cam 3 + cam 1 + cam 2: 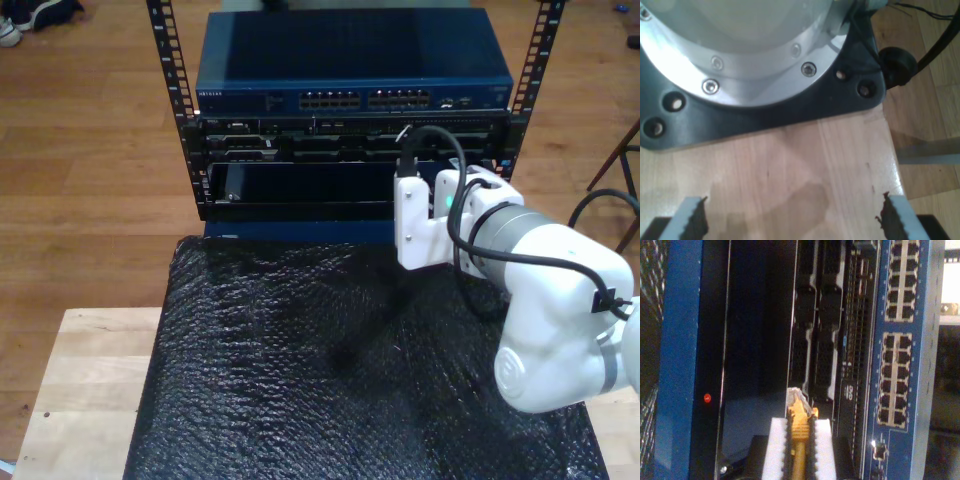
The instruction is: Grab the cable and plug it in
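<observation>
The yellow-orange cable (799,450) runs between the white pads (775,445) of my second gripper (800,426), which is shut on it. Its clear clip connector (799,407) sticks out past the fingertips and faces a dark module panel (812,340) of the rack. The blue switch (900,340) with its rows of ports sits beside that panel, off to one side of the connector. In the exterior view my second arm's white wrist (425,215) is close in front of the rack, below the blue switch (350,70). My first gripper (792,220) is open over bare wood, its fingers (692,220) wide apart.
A black rack frame (175,90) holds the switch and dark units. A black bubble-wrap mat (320,370) covers the wooden table (80,380). An arm's silver and black base (755,65) stands ahead of my first gripper, near the table's edge (892,150). A red light (707,398) glows on the rack.
</observation>
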Robot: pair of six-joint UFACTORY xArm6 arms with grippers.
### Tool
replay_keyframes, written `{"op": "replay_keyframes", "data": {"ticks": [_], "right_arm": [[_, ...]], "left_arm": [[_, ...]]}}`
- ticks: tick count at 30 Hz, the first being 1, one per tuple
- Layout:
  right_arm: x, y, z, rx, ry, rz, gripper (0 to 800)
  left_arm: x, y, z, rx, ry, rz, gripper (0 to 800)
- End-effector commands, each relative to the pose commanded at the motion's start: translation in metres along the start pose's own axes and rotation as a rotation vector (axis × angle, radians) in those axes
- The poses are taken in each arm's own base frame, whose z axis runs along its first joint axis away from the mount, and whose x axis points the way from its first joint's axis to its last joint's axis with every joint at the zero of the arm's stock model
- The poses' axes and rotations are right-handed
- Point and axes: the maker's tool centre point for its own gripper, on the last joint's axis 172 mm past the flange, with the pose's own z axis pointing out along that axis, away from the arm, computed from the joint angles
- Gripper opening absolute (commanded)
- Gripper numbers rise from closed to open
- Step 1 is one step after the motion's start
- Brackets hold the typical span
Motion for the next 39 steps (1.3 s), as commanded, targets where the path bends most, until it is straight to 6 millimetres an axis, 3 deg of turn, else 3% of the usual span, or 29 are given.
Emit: {"op": "replay_keyframes", "data": {"ticks": [3,7,10,15,19,30,33,39], "right_arm": [[0.025,-0.013,-0.004,0.014,0.042,-0.026,0],[0.025,0.003,0.0,-0.012,0.042,-0.034,0],[0.026,0.004,0.0,-0.015,0.043,-0.038,0],[0.006,0.03,0.006,-0.059,0.009,-0.034,0],[0.001,0.05,0.025,-0.167,-0.003,-0.023,0],[-0.038,0.056,0.027,-0.236,-0.067,0.003,0],[-0.038,0.062,0.024,-0.268,-0.067,0.011,0],[-0.039,0.065,0.04,-0.308,-0.063,0.039,0]], "left_arm": [[0.0,0.0,0.0,0.0,-0.002,0.0,800],[0.0,0.0,0.0,0.0,0.0,0.0,800],[0.0,0.0,0.0,0.0,-0.002,0.0,800],[0.0,0.0,0.0,0.0,-0.002,0.0,800],[0.0,0.0,0.0,0.0,0.0,0.0,800],[0.0,0.0,0.0,0.0,-0.002,0.0,800],[0.0,0.0,0.0,0.0,-0.002,0.0,800],[0.0,0.0,0.0,0.0,0.0,0.0,800]]}}
